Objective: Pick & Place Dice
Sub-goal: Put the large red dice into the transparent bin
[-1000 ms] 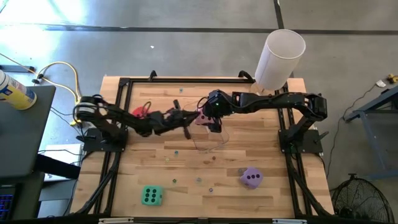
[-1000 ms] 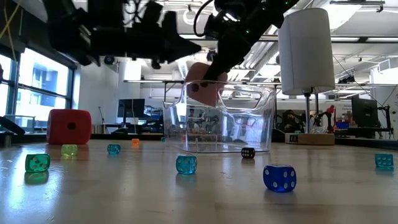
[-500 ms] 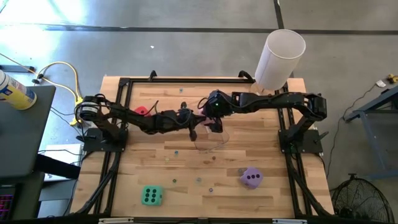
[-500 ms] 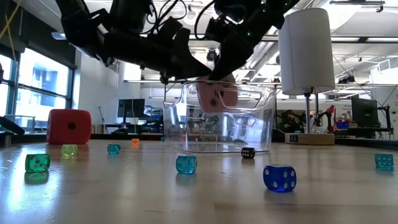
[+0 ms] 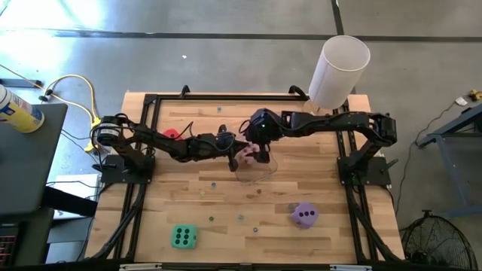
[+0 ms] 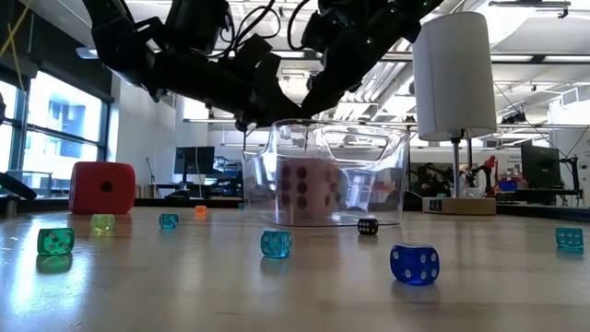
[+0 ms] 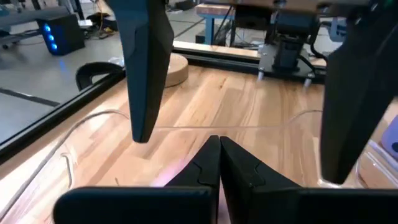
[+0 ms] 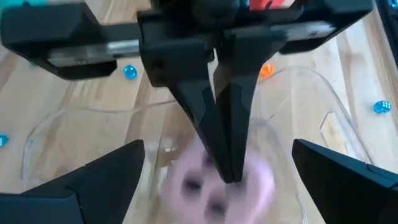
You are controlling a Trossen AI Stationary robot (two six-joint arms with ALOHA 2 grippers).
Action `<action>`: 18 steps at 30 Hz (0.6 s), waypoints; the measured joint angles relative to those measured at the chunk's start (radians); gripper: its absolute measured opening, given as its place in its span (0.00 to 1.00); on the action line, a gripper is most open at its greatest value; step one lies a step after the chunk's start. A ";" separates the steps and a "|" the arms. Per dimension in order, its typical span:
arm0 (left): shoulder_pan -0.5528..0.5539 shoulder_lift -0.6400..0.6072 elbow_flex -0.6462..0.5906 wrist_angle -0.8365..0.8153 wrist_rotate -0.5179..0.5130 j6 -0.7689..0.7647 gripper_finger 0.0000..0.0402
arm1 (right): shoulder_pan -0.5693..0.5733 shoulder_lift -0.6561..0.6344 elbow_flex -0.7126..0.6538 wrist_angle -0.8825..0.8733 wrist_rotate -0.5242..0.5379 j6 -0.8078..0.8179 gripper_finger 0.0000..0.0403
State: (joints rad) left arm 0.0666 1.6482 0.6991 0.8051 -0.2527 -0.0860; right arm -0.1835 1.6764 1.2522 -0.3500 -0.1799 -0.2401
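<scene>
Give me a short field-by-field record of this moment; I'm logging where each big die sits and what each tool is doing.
pink die: inside the clear bin, resting on its floor
red die: on the table, beyond the left arm
green die: on the table, near front edge
purple die: on the table, front right
left tool: shut, empty, over the bin
right tool: open, above the bin, holding nothing
small dice: scattered on the table

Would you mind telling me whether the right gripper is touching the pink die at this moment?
Apart. The low view shows the pink die resting on the floor of the clear bin, with the open right gripper above the bin's rim.
</scene>
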 joint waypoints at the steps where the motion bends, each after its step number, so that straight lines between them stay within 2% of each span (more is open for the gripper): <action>1: 0.000 0.000 0.000 -0.001 0.000 0.000 0.00 | 0.001 0.000 0.000 -0.001 0.014 0.000 0.99; 10: -0.031 -0.062 0.000 -0.033 -0.012 0.056 0.00 | 0.037 -0.059 0.000 -0.013 0.141 -0.011 0.99; 18: -0.082 -0.232 0.000 -0.339 -0.014 0.043 0.00 | 0.149 -0.173 0.000 -0.122 0.299 0.053 0.99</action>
State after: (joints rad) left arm -0.0156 1.4159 0.6987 0.4656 -0.2665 -0.0435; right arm -0.0341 1.5029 1.2518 -0.4720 0.1189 -0.1871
